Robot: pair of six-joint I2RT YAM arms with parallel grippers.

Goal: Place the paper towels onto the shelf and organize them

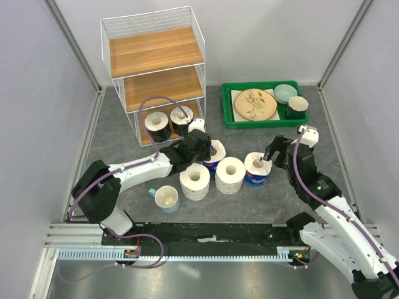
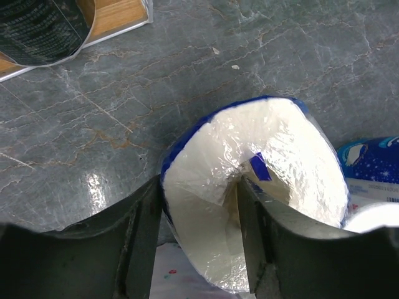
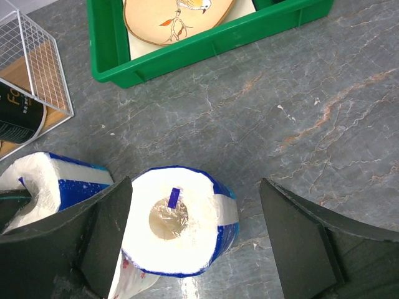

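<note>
Cup (image 1: 167,199): nearest the counter's (image 1: 118,131) near edge, left of centre, standing apart from every roll.
Speckled rolls (image 1: 194,180): two large ones, upright and side by side, just beyond the cup and untouched by either arm.
Left blue-wrapped roll (image 2: 274,156): upright at mid-counter, just behind the speckled pair and just in front of the shelf's bottom tier, with its hollow core facing up.
Left pincer (image 2: 199,205): comes down from above onto this roll, one finger inside the core and the other against the outer wrap, pinching the roll's wall between them.
Right blue-wrapped roll (image 3: 177,249): upright, right of the speckled pair, apart from the left one, core facing up.
Right pincer (image 3: 196,205): spread wide and hanging over this roll, which sits between the fingers but close against the left-side one, with a wide gap to the other; nothing is held.
Deciding relation: the left arm is the nearer to the shelf, and its roll's long axis is vertical, so a straight lift looks likely to keep the roll upright.
Dark-wrapped rolls (image 1: 157,126): two, upright on the bottom board.
Shelf (image 1: 156,53): at the far-left corner, beyond and left of the gripped roll; its middle and top boards carry no rolls.
Green tray (image 1: 227,115): along the far edge, right of the shelf, holding dishes.
</note>
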